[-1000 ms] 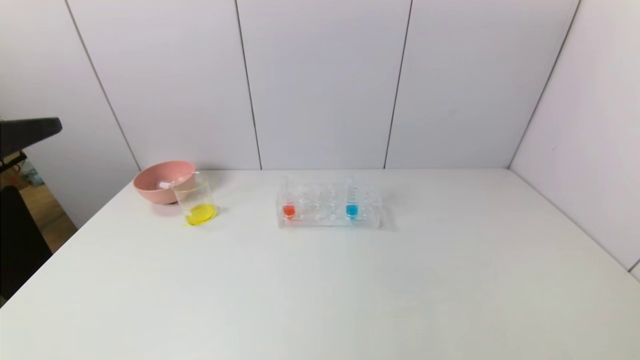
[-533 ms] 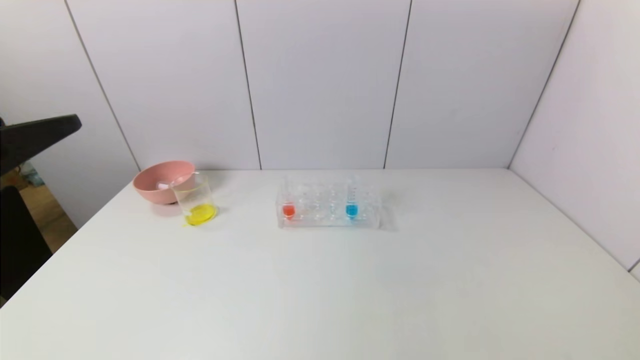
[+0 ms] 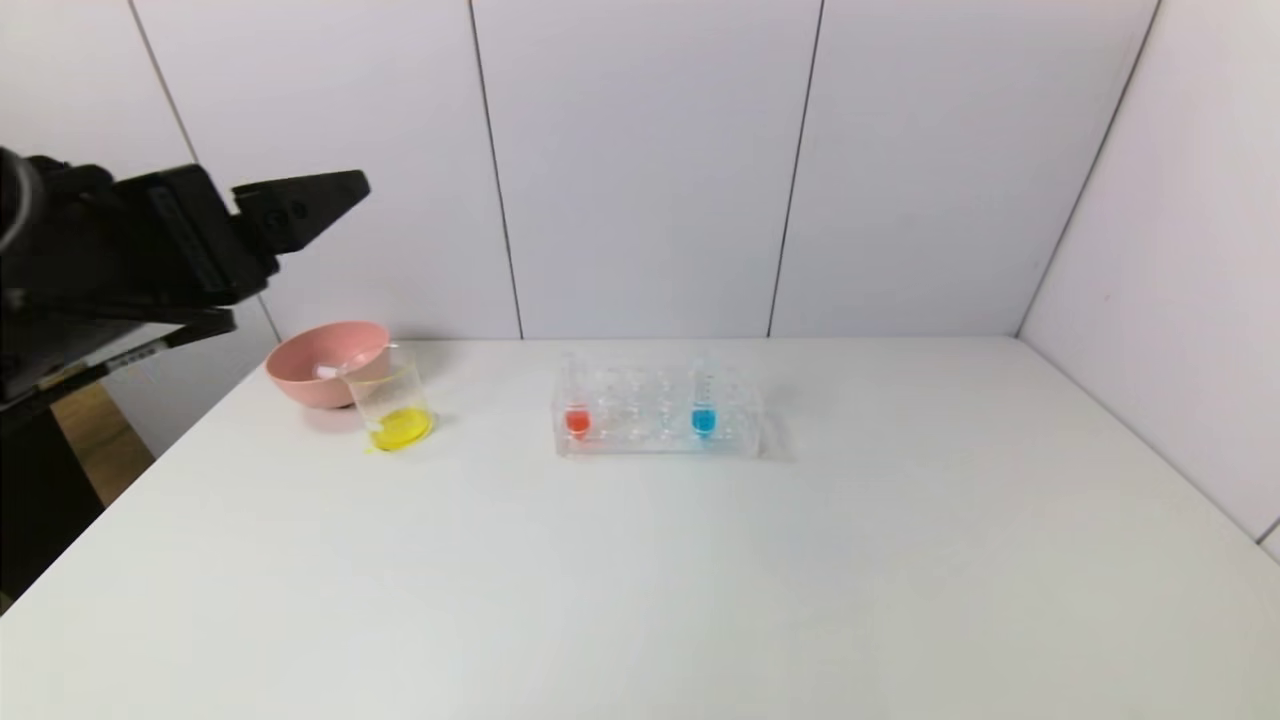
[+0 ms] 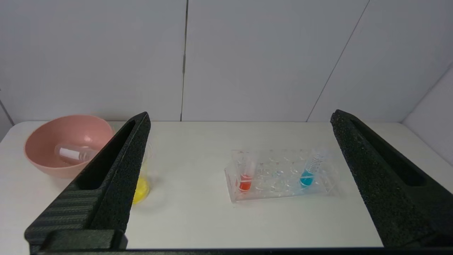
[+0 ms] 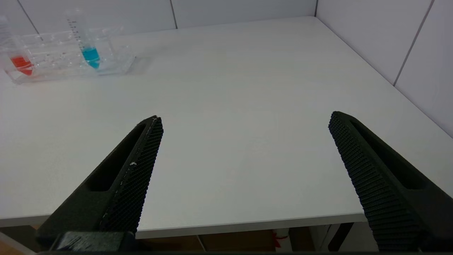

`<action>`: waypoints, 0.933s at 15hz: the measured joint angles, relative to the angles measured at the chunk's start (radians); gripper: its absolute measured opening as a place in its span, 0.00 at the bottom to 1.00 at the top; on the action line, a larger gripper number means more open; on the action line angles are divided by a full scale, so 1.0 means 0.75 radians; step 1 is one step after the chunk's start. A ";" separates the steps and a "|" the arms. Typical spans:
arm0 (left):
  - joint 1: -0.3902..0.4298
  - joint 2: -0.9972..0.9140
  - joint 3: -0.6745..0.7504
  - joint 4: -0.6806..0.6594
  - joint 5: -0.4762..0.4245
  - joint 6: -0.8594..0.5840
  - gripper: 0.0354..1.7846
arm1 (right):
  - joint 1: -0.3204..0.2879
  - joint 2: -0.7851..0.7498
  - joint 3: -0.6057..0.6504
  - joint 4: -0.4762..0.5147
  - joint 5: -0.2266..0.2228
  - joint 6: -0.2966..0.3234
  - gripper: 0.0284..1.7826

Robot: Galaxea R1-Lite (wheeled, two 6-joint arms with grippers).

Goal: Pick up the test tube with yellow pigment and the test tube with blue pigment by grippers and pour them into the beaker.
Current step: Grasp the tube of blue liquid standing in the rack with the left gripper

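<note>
The beaker [image 3: 393, 405] stands at the back left of the table with yellow liquid in its bottom; in the left wrist view it [image 4: 143, 184] is mostly hidden behind a finger. No tube with yellow liquid shows. The blue test tube [image 3: 704, 418] stands upright in the clear rack [image 3: 640, 442], and also shows in both wrist views [image 4: 307, 178] [image 5: 90, 56]. My left gripper [image 3: 350, 190] is open and empty, high above the table's left edge, well short of the rack [image 4: 240, 117]. My right gripper [image 5: 245, 117] is open and empty over the table's front edge, out of the head view.
A pink bowl [image 3: 300, 378] stands just behind the beaker, and a clear empty-looking tube [image 4: 74, 154] lies in it. A tube with red-orange liquid [image 3: 577, 420] stands at the rack's left end. White walls close the table at the back and right.
My left arm has swung in from the left edge of the head view, its finger now reaching over the pink bowl. The beaker, bowl and rack have not moved.
</note>
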 joint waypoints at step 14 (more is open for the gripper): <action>-0.369 0.626 -0.026 -0.481 0.183 -0.019 1.00 | -0.001 0.000 0.000 -0.001 0.000 0.000 0.96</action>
